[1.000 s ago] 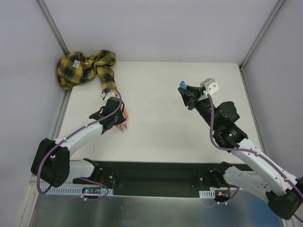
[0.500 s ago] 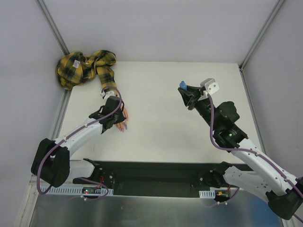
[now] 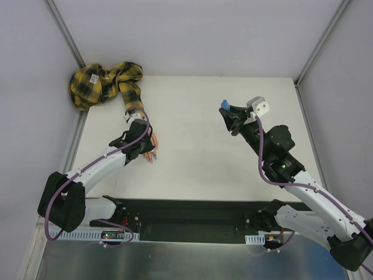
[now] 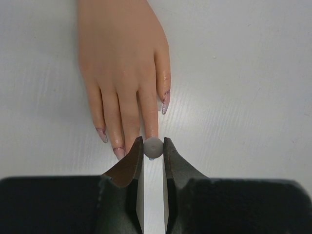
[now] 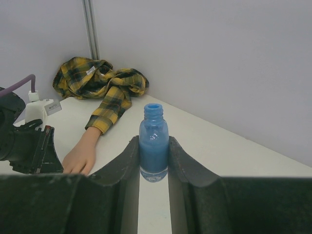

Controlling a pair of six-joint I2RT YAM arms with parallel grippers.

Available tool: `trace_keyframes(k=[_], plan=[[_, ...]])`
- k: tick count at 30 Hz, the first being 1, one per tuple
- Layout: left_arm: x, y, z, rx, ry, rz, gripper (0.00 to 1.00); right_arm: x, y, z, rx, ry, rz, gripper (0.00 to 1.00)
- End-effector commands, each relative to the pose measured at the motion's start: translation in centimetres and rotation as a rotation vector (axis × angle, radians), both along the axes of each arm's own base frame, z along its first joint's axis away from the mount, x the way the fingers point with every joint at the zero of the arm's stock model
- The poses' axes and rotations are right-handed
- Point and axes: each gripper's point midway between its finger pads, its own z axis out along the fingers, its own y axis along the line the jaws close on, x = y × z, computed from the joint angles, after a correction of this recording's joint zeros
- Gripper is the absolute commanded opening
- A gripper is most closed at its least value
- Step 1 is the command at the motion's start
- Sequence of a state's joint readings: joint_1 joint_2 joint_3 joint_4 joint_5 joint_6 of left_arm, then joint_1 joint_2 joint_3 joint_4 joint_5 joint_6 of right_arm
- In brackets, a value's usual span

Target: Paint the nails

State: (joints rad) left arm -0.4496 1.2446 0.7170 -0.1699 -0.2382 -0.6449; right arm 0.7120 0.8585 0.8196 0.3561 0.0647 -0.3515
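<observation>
The mannequin hand lies flat on the white table, fingers pointing at my left gripper. Pinkish glossy nails show on three fingers; a fourth fingertip is hidden under the round white brush cap, on which that gripper is shut. A bit of blue nail pokes out below the cap. My right gripper is shut on the uncapped blue bottle, held upright above the table. From above, the left gripper covers the hand and the right gripper holds the bottle.
The yellow-black plaid sleeve lies bunched in the far left corner against the wall. Metal frame posts rise at both back corners. A black rail runs along the near table edge.
The left gripper has shifted only very slightly over the fingertips. The right arm and the bottle have not moved.
</observation>
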Motion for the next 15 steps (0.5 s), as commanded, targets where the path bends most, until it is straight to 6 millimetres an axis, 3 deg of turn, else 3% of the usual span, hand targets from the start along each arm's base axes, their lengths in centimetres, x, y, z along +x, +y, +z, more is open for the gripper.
trace_keyframes(k=[1,15], plan=[[-0.31,-0.04,-0.12,-0.013,0.007,-0.016,0.0,-0.45,-0.21,2.83,0.072,-0.069,0.012,0.0],[-0.84,0.32,-0.48,-0.005,0.021,-0.009,0.0,-0.41,-0.11,2.74,0.07,-0.067,0.015,0.0]])
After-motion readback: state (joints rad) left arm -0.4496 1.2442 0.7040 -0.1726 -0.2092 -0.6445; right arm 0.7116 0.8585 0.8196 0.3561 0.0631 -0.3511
